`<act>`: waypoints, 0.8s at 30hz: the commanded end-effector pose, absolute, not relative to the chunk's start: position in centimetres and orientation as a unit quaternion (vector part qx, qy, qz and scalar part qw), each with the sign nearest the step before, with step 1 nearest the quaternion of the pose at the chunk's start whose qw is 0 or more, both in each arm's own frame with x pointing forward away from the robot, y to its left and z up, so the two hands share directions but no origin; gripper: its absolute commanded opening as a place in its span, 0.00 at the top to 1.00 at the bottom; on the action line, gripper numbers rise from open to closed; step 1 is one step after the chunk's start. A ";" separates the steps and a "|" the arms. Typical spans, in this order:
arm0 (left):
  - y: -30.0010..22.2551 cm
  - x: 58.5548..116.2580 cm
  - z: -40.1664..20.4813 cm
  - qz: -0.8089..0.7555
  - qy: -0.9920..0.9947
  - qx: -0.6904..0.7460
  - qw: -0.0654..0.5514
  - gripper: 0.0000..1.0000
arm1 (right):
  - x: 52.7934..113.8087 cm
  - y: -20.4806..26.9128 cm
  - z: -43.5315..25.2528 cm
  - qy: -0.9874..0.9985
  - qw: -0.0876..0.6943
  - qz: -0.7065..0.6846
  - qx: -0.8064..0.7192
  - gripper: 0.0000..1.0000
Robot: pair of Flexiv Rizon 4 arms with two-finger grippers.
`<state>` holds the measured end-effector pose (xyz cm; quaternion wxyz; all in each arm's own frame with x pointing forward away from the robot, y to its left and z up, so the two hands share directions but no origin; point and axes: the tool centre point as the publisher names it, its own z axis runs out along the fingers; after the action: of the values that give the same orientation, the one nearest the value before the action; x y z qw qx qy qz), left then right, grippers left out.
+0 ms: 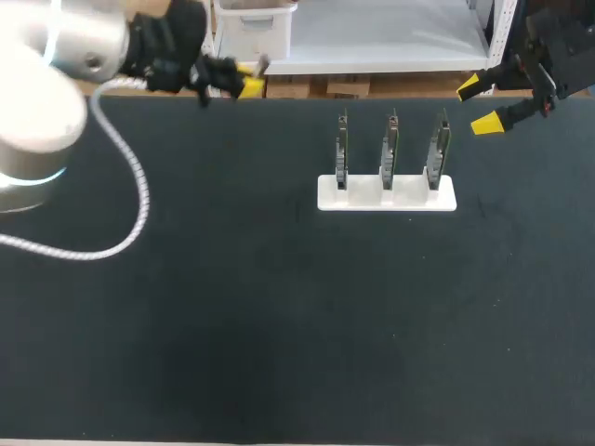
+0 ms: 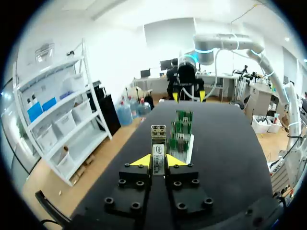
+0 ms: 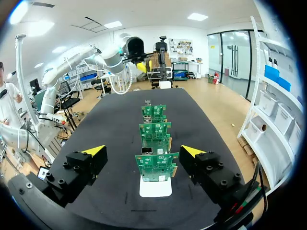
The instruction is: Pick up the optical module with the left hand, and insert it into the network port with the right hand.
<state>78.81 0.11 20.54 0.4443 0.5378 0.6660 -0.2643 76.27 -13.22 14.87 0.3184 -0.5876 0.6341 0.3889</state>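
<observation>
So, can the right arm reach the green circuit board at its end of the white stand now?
Probably yes. The right gripper hangs open beyond that green circuit board on the white stand, with nothing between them; the left gripper, shut on the metal optical module, is far off.

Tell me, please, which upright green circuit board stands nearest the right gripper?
The green circuit board at the white holder's right end, beside the right gripper.

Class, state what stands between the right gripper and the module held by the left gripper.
Three boards in a white stand line up between right gripper and module; both wrist views show it.
</observation>
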 end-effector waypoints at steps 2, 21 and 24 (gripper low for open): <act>-5.7 82.3 21.1 -0.353 0.564 0.553 0.501 1.00 | 76.3 -13.2 14.8 0.633 0.319 0.389 -0.588 0.00; -19.3 78.3 23.5 -0.433 0.472 0.573 0.512 1.00 | 76.3 -13.2 14.8 0.633 0.319 0.389 -0.588 0.00; -19.9 77.8 23.3 -0.434 0.479 0.565 0.513 1.00 | 76.3 -13.2 14.8 0.633 0.319 0.389 -0.588 0.00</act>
<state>78.31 -18.64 23.55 0.5070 0.5713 0.4738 -0.4382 76.27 -13.22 14.86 0.3183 -0.5876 0.6341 0.3889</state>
